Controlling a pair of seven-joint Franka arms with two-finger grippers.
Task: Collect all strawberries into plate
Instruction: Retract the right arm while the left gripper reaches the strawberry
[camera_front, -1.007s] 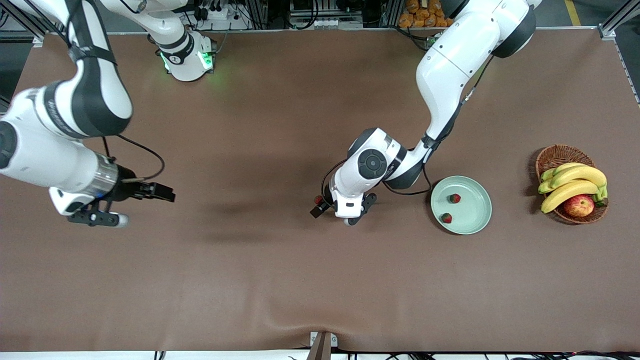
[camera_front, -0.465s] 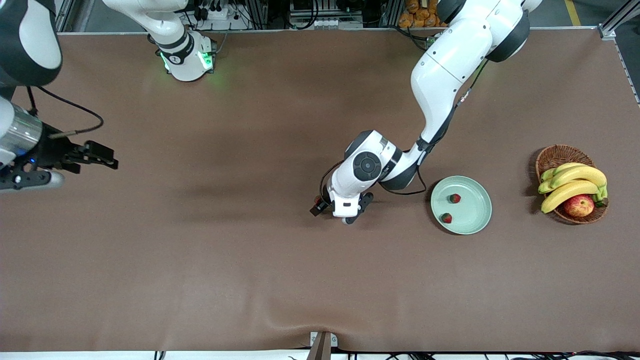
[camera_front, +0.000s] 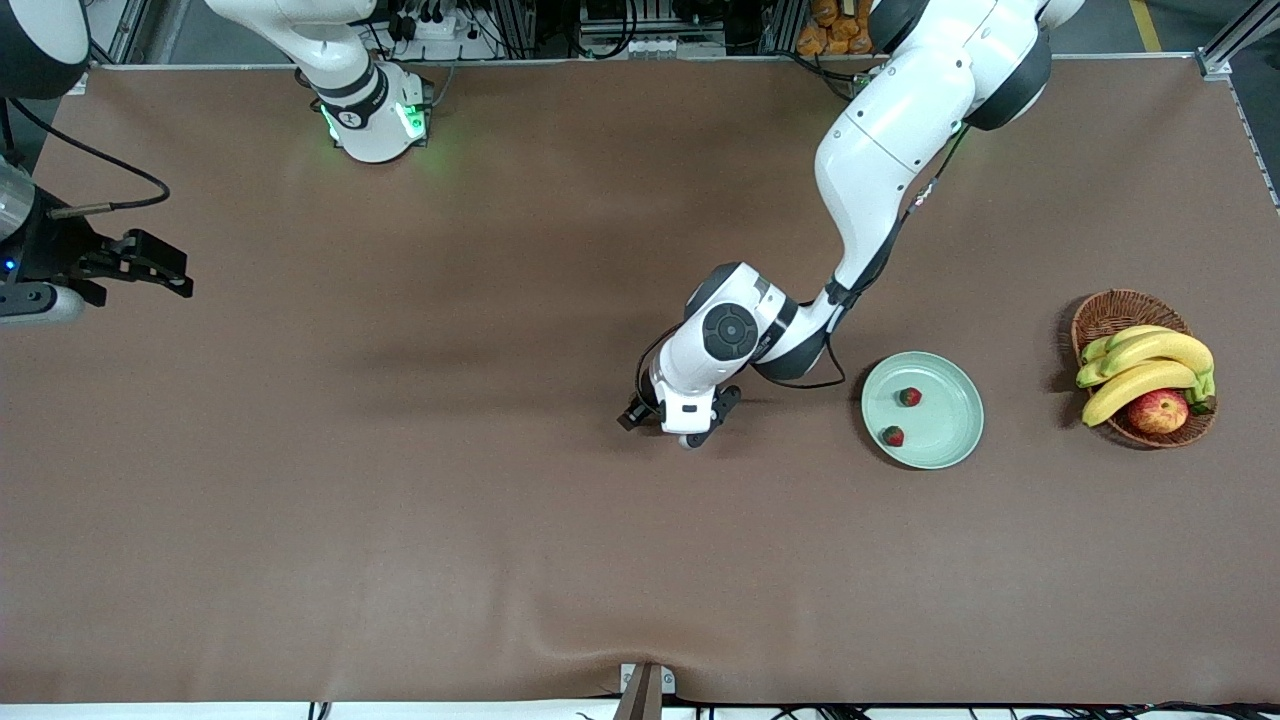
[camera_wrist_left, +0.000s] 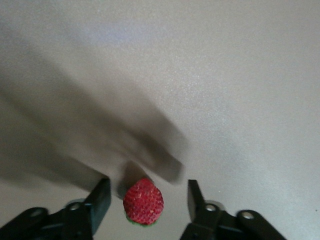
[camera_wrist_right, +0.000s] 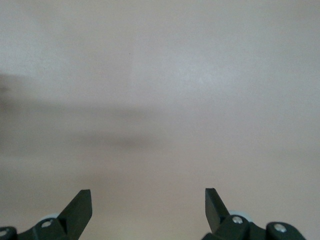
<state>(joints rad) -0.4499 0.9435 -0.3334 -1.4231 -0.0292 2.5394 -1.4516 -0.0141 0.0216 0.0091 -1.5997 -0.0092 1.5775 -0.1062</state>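
Observation:
A small red strawberry (camera_wrist_left: 143, 201) lies on the brown table between the fingers of my left gripper (camera_wrist_left: 148, 196). The jaws stand open, with a gap on each side of the berry. In the front view the left gripper (camera_front: 668, 420) is low at the table's middle, beside the plate, and its hand hides that berry. The pale mint-green plate (camera_front: 953, 432) holds two strawberries, one (camera_front: 908, 397) farther from the front camera and one (camera_front: 892, 436) nearer. My right gripper (camera_front: 145, 268) hangs open and empty over the right arm's end of the table, its jaws (camera_wrist_right: 148, 201) wide above bare cloth.
A brown wicker basket (camera_front: 1108, 314) stands at the left arm's end of the table, past the plate. It holds bananas (camera_front: 1150, 365) and a red-yellow apple (camera_front: 1157, 411). A cable loops from the left wrist beside the plate.
The right arm has drawn back toward its own end of the table. The left gripper's jaws have narrowed around the strawberry on the table.

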